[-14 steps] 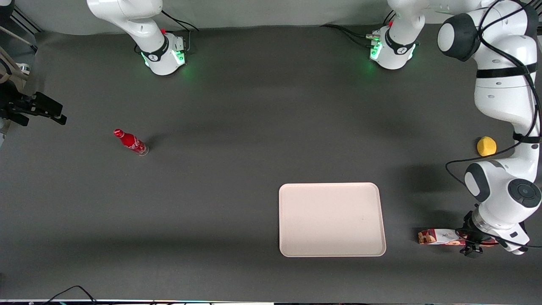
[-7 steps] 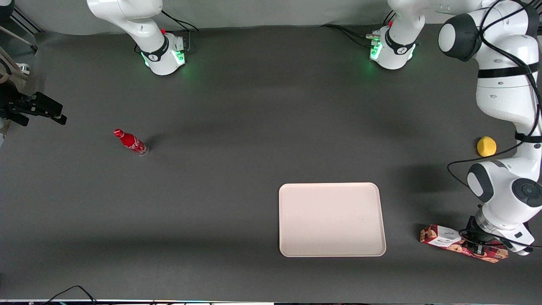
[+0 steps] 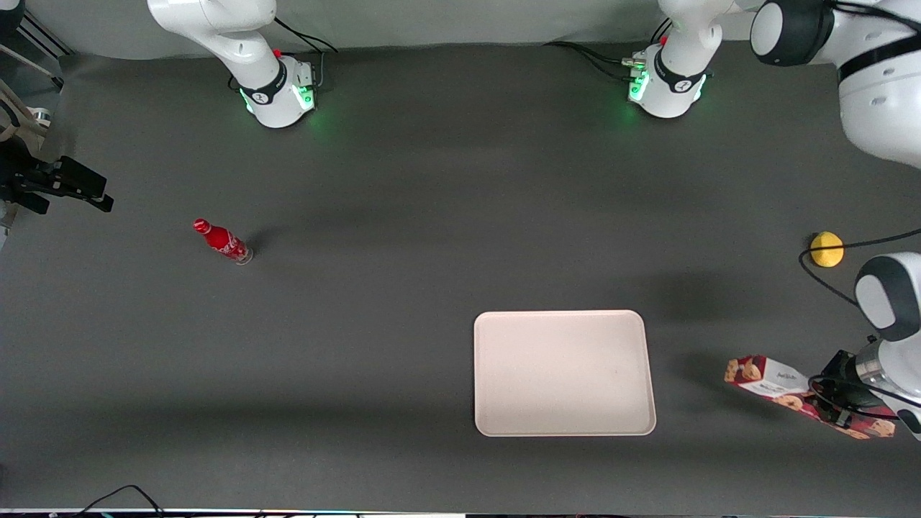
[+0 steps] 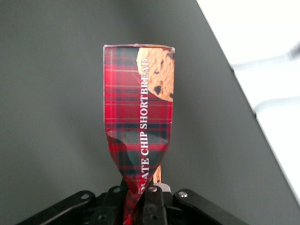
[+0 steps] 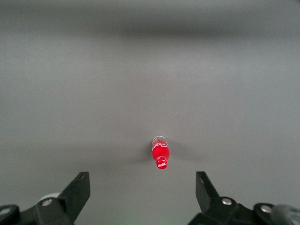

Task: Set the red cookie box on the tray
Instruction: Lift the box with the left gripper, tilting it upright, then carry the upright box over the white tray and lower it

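Observation:
The red cookie box [image 3: 784, 390] hangs tilted above the table at the working arm's end, beside the tray [image 3: 564, 373] with a gap between them. My left gripper [image 3: 835, 403] is shut on the box near its middle. The wrist view shows the red tartan box [image 4: 138, 117] with a cookie picture, pinched and creased between my fingers [image 4: 159, 206], held by the left gripper [image 4: 140, 204]. The cream-white tray lies flat on the dark table with nothing on it.
A yellow round object [image 3: 827, 249] lies farther from the front camera than the box, at the working arm's end. A small red bottle [image 3: 222, 242] stands toward the parked arm's end. The table's edge [image 4: 243, 89] runs close beside the held box.
The box went from lying on the table to being lifted and tilted, and it moved with my gripper away from the tray. The arm's upper links swung up and outward.

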Motion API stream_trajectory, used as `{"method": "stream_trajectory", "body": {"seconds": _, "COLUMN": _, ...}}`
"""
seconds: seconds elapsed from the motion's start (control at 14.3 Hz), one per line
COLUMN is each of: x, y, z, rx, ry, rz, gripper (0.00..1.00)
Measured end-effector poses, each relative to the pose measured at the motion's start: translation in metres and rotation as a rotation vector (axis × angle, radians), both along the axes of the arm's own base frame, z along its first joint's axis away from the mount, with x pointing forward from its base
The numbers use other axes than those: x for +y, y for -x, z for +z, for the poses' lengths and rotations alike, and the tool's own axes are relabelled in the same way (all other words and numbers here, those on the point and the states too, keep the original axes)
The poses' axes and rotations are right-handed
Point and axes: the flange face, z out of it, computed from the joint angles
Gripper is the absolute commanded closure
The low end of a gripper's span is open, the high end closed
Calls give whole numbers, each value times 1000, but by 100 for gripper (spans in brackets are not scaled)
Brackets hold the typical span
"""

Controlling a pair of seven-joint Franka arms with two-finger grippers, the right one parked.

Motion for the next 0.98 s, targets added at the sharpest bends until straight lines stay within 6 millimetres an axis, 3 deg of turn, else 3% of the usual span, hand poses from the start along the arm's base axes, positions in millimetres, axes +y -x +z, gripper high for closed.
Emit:
{"method": "stream_trajectory", "body": {"seconds": 0.21, "x": -57, "y": 12, "z": 51, "rx": 86, "ry": 46, "rz": -265, "gripper": 100}}
{"method": "stream_trajectory", "body": {"seconds": 0.35, "x": -96, "y": 20, "z": 63, "rx": 116, "ry": 63, "rz": -486, "gripper": 100}}
{"method": "stream_trajectory", "body": {"seconds": 0.49, "x": -129, "y": 23, "z": 59, "rx": 125, "ry": 55, "rz": -676, "gripper": 100}}
{"method": "stream_trajectory", "body": {"seconds": 0.63, "x": -159, "y": 27, "z": 39, "rx": 159, "ry": 21, "rz": -892, "gripper": 100}}
{"method": "stream_trajectory", "body": {"seconds": 0.98, "x": -221, "y": 32, "z": -68, "rx": 189, "ry": 54, "rz": -1105, "gripper": 100}}
